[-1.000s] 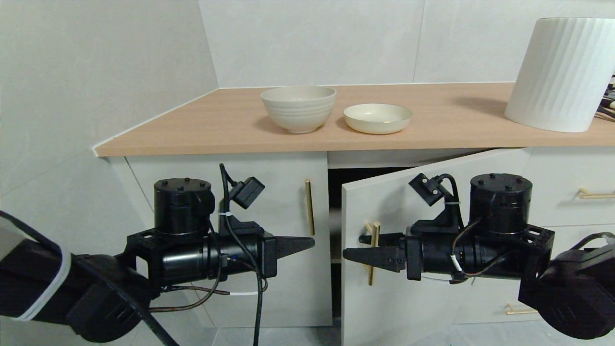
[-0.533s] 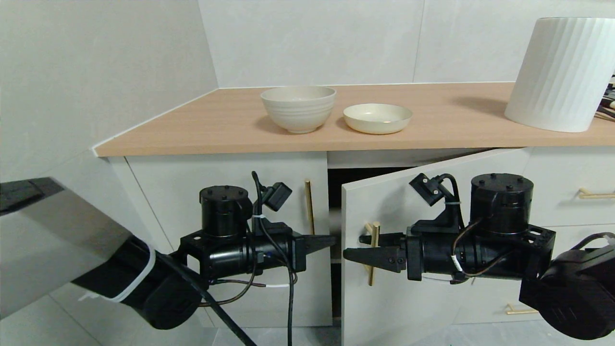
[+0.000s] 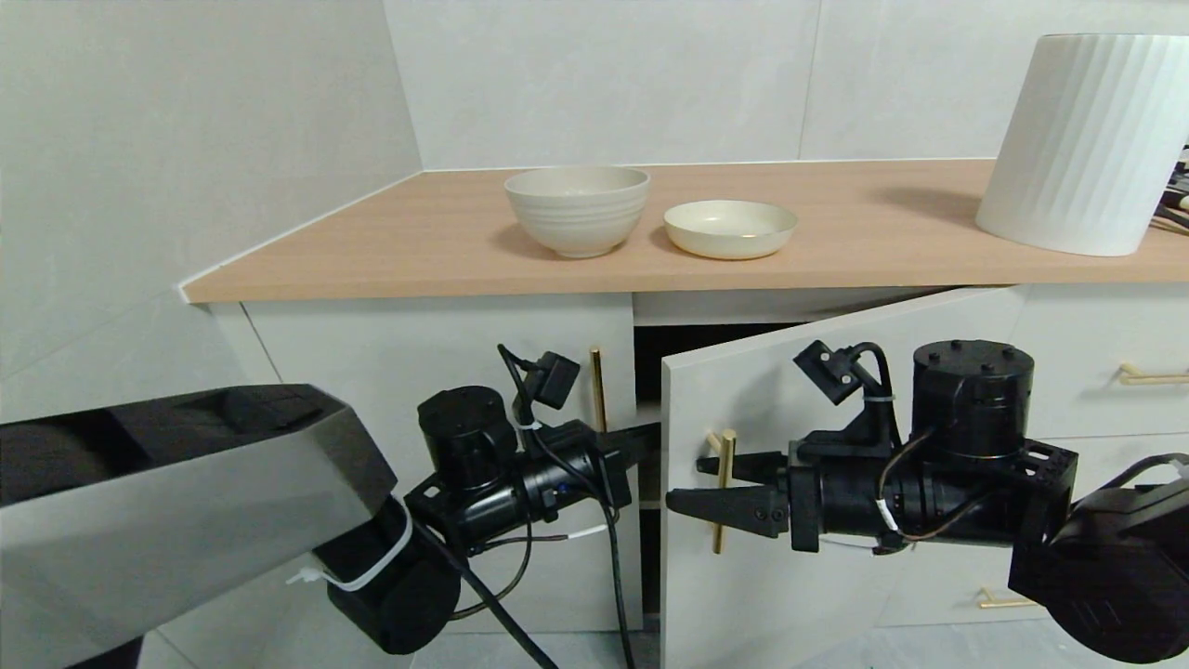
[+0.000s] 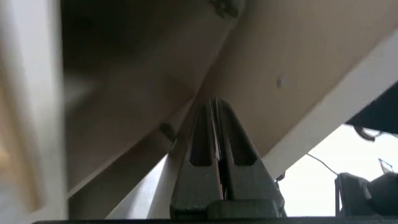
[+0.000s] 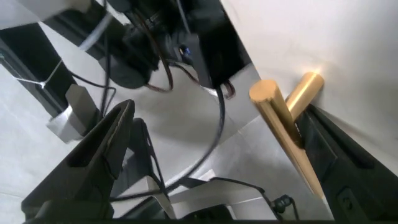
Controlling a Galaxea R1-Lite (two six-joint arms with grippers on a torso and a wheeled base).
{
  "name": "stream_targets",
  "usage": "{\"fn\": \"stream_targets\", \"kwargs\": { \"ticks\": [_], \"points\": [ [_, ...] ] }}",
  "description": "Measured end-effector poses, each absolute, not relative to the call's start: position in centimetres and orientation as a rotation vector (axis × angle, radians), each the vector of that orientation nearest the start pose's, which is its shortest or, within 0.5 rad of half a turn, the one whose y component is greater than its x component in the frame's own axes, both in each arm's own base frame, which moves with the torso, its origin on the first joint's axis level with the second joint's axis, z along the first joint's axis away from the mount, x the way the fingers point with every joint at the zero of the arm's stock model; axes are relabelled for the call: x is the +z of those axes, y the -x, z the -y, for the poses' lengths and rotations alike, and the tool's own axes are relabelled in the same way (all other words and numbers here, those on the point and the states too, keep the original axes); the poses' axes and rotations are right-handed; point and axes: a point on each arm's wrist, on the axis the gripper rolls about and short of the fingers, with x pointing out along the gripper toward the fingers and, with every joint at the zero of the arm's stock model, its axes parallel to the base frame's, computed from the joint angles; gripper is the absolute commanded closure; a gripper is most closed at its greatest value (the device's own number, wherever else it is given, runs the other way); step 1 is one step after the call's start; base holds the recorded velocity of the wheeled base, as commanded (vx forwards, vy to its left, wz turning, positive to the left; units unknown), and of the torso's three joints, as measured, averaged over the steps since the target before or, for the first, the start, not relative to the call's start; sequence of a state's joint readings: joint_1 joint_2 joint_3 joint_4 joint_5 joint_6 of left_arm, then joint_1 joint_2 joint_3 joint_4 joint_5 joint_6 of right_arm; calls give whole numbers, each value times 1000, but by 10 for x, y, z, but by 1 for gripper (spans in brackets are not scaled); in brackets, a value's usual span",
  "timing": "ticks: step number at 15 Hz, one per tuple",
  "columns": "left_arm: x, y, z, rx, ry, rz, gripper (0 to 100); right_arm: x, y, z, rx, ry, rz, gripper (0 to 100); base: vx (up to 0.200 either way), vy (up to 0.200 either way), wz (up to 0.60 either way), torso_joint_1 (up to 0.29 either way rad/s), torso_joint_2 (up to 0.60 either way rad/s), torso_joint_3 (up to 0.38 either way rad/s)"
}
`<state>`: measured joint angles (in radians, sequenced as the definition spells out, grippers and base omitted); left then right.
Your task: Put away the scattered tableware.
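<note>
Cabinet interior (image 3: 706, 336) (dark, contents indiscernible)

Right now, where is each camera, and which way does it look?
Head: on the head, looking forward and down at counter, bowl, dish, cabinet; left arm, right arm show.
Left wrist: on the left arm, along its shut hand into the cabinet.
Right wrist: on the right arm, past its open hand at the door handle.
Shared: head and right wrist show that handle.

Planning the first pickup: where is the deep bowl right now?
In the head view the deep bowl sits on the counter, just left of the shallow dish, above the closed cabinet door.
</note>
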<state>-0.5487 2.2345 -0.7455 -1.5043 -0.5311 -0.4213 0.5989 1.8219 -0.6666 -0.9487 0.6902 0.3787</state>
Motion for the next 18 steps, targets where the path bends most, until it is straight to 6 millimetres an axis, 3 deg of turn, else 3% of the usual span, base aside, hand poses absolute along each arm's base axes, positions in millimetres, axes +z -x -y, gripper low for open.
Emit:
{"fn": "stream_targets", "kwargs": {
  "ticks": [9, 14, 18],
  "points": [
    [51, -310, 214, -1087, 377, -231, 100, 134, -251, -158, 1165, -253, -352, 0, 0, 0, 0, 0, 0, 0],
    [52, -308, 216, -1079, 378, -235, 100, 136, -223, -139, 1140, -232, -323, 0, 0, 0, 0, 0, 0, 0],
    [67, -309, 221, -1070, 373, -323, 100, 126, -193, -135, 923, -202, -357, 0, 0, 0, 0, 0, 0, 0]
  ]
}}
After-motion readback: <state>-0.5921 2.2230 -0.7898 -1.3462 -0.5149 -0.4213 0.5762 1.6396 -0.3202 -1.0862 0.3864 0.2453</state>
